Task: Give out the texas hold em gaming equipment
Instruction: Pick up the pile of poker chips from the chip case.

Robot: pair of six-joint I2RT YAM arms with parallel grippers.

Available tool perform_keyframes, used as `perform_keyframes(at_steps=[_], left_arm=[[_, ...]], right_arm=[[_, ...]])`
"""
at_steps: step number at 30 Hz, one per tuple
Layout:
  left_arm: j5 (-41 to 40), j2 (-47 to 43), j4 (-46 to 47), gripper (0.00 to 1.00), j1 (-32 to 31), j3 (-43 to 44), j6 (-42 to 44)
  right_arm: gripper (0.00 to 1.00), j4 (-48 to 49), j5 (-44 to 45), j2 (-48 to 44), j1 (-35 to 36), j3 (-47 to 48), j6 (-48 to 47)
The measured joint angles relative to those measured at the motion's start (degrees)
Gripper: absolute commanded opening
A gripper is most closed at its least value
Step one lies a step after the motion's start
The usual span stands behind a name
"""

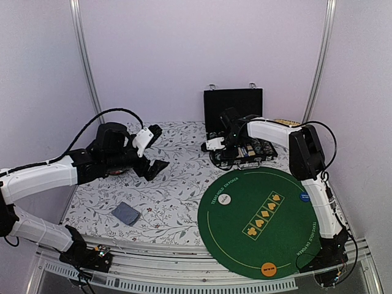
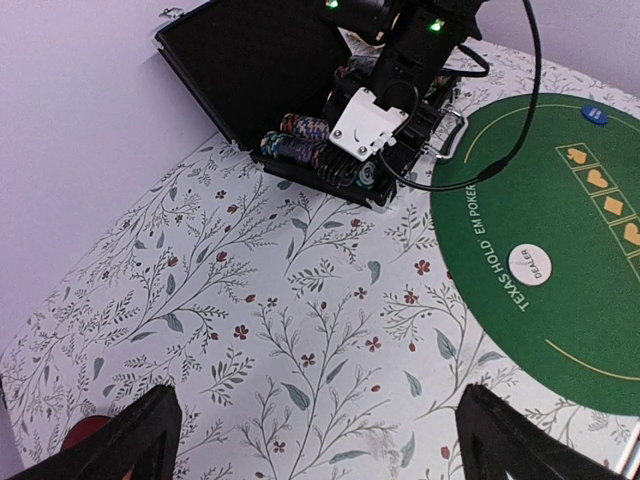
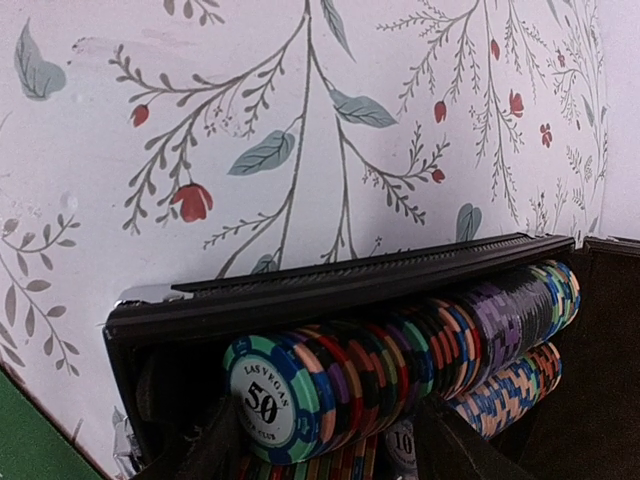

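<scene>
An open black case (image 1: 233, 109) at the back holds rows of striped poker chips (image 1: 248, 150). My right gripper (image 1: 222, 147) reaches into its left end. In the right wrist view its dark fingers (image 3: 200, 455) stand apart on either side of a run of chips (image 3: 400, 350) fronted by a green "50" chip (image 3: 265, 400); I cannot see whether they press on it. My left gripper (image 1: 153, 156) hovers open over the floral cloth, fingertips (image 2: 140, 440) wide apart and empty. A white dealer disc (image 1: 225, 198), a blue disc (image 1: 304, 196) and an orange disc (image 1: 268, 268) lie on the green mat (image 1: 245, 208). A blue-grey card deck (image 1: 125, 213) lies front left.
The case's raised lid (image 2: 260, 60) stands behind the chip tray (image 2: 300, 140). A woven tan piece (image 1: 288, 122) shows behind my right arm. A red object (image 2: 85, 432) peeks beside my left gripper's left finger. The floral cloth (image 1: 177, 196) covers the table beside the mat.
</scene>
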Motion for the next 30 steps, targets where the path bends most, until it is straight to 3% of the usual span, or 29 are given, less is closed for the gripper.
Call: perform_keyframes(at_steps=[10,20,30], left_arm=[[-0.02,0.00,0.00,0.98,0.00,0.00,0.00],[0.00,0.00,0.00,0.98,0.00,0.00,0.00],[0.00,0.00,0.00,0.98,0.00,0.00,0.00]], right_arm=[[0.56,-1.86,-1.25,2.67,0.04,3.78,-1.18],[0.55,2.75,2.60,-1.84,1.42,-4.42,-0.72],[0.59,2.78,2.78,-1.95,1.77,-4.52,-2.54]])
